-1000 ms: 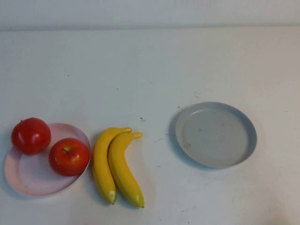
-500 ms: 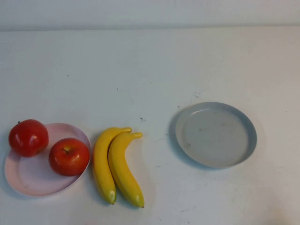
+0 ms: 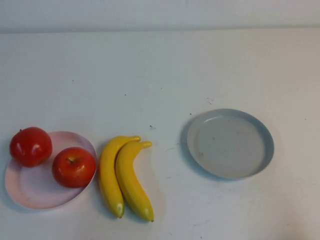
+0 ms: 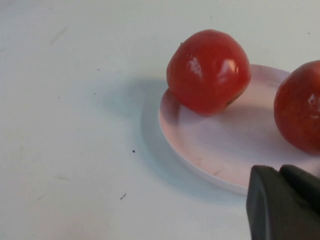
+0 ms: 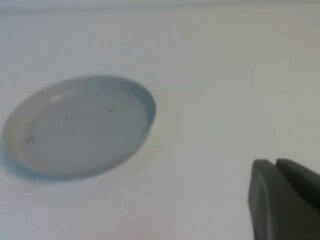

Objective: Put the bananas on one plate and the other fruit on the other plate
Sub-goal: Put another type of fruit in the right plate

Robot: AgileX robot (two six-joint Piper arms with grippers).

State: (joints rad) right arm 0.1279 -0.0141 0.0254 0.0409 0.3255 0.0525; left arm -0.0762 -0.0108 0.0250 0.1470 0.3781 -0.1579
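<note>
Bananas (image 3: 124, 175): I count two, touching side by side on the table, nearest me, between the plates.
Apples: two; one (image 3: 74, 167) on the pink plate (image 3: 30, 192), one (image 3: 31, 146) on its far-left rim.
Grey-blue plate (image 3: 230, 143): one, right.
Left gripper (image 4: 285, 202): beside the pink plate; can't tell its fingers.
Right gripper (image 5: 285, 197): near the grey-blue plate; likewise.

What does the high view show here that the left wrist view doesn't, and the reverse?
The high view, but not the left wrist view, shows the two bananas lying on the table and the grey-blue plate, which holds no fruit. Only the left wrist view shows the left hand, a dark part at the frame's corner near the pink plate's rim. Both show the pink plate and two red apples, one overhanging its rim. The right hand shows only in its own wrist view.
</note>
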